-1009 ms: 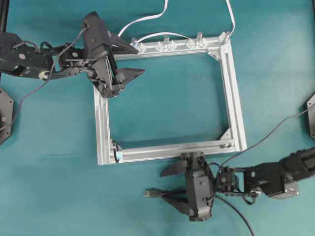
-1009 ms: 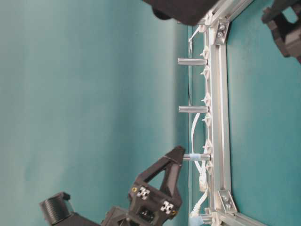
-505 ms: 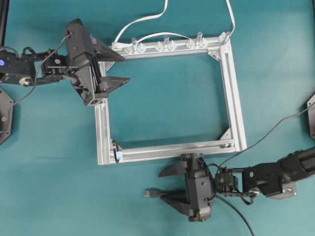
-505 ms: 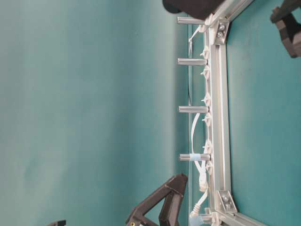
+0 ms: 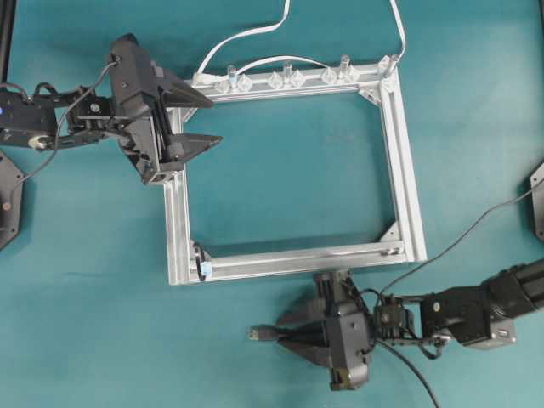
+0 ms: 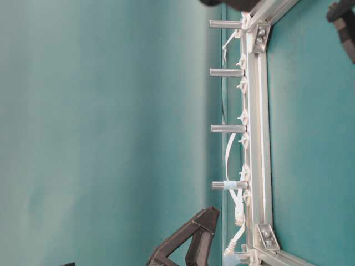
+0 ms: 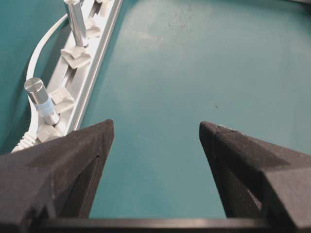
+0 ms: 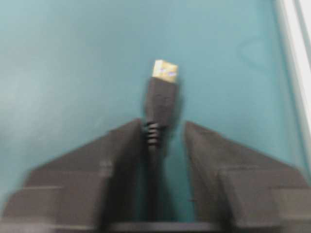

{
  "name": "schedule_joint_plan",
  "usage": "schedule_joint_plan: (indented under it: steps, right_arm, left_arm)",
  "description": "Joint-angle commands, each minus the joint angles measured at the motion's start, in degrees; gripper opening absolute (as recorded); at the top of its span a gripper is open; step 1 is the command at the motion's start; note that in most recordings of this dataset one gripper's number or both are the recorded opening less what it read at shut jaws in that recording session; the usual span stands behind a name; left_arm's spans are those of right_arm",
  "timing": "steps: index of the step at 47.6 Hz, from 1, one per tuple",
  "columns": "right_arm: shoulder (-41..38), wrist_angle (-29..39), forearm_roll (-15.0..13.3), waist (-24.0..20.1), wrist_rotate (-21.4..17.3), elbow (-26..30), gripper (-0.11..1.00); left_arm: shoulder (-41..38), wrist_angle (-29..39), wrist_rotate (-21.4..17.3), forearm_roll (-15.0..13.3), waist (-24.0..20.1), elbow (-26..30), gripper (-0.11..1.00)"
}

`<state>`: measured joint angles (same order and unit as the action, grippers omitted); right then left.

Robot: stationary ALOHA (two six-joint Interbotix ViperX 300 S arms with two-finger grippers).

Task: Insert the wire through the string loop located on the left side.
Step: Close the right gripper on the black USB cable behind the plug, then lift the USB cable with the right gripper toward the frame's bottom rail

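While the left gripper has drawn back toward the left edge of the overhead view over the past second, its fingers are still spread wide and carry nothing; the left wrist view shows only bare teal mat between them. It now hangs over the upper left corner of the aluminium frame, with the row of upright metal pegs and a white cable just ahead of it and to its left.

Well below that gripper, at the frame's lower left corner, sits the string loop, marked by its small pale tab. It is too small here to tell which way it faces.

Further right, below the frame's bottom rail, comes the real change. The right gripper was splayed wide around the wire a second ago; its jaws have since narrowed sharply. The right wrist view, though blurred, shows the ribbed collar behind the plug between the fingertips, one pad touching it and a slim gap on the other side, so I cannot tell whether the grip is complete. The plug's metallic tip sticks out ahead of the jaws, pointing left.

I judge the pick-up of the wire to be nearly done. The loop lies up and to the left of the plug, so carrying and threading remain.
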<state>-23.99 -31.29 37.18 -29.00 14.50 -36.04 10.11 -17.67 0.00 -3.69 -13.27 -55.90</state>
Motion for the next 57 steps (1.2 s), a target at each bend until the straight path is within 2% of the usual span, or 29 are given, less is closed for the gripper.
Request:
schedule_joint_plan:
  steps: [1,5,33,57]
  right_arm:
    - [0.8,1.1,0.2,-0.4,0.1,-0.7,0.25]
    - [0.8,1.8,0.3,-0.6,0.2,-0.7,0.12]
    - [1.9,3.6,0.2,-0.6,0.1,-0.2,0.11]
    - [7.2,5.0,0.1,0.6,0.4,-0.6,0.11]
  left_arm:
    - [1.0,-0.2,0.1,0.2,0.2,0.7,0.8]
    - [1.0,-0.2,0.1,0.2,0.2,0.7,0.8]
    - [1.1,-0.2,0.0,0.3,0.2,0.9,0.8]
    - [1.1,-0.2,0.0,0.2,0.9,1.1,0.8]
